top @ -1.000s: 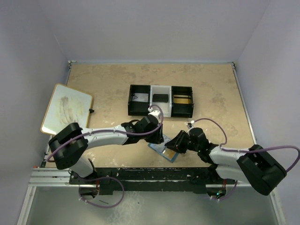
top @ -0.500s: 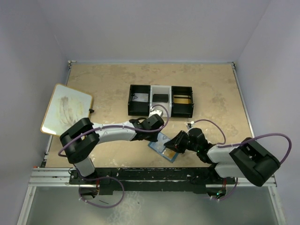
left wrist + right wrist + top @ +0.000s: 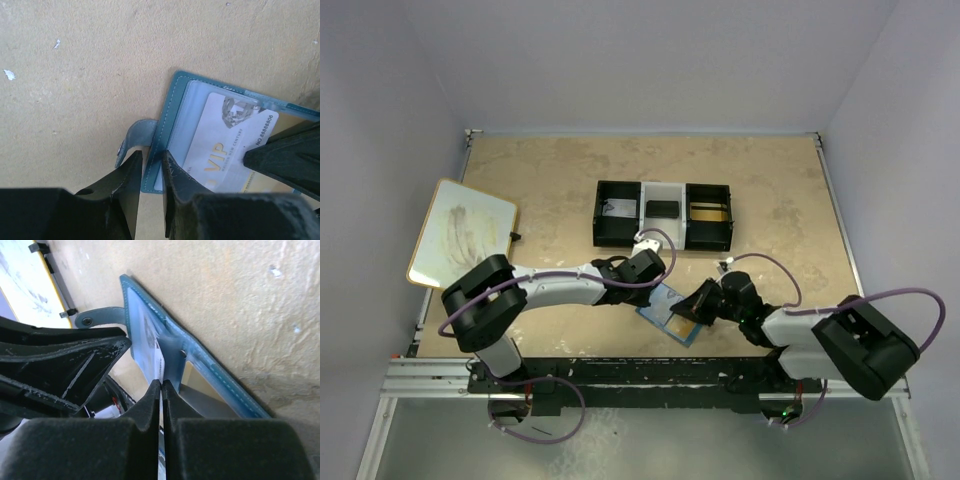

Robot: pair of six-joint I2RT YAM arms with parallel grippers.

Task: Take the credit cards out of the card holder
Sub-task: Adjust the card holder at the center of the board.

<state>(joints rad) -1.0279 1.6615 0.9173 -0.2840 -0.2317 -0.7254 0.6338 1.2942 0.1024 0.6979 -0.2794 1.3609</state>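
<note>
The blue card holder [image 3: 662,300] lies open on the table between my two arms. In the left wrist view my left gripper [image 3: 152,167] is closed on the card holder's [image 3: 172,100] stitched edge, beside its snap tab [image 3: 131,144]. A pale grey-white credit card [image 3: 225,132] with gold "VIP" print sits in the clear pocket. My right gripper [image 3: 161,387] is shut on the thin edge of that pale card [image 3: 159,357], at the card holder's [image 3: 210,370] inner fold. A gold-yellow credit card [image 3: 192,377] shows in the other pocket. Seen from above, the right gripper [image 3: 688,312] covers only the card holder's upper right edge.
A black-and-white compartment tray [image 3: 663,215] stands behind the card holder, mid-table. A white board with a yellow rim [image 3: 460,233] lies at the left edge. The left arm's black finger [image 3: 75,360] is close to the right gripper.
The right gripper's jaws have closed onto the pale card. The left gripper's jaws have narrowed onto the card holder's edge, and the left arm has shifted slightly.
</note>
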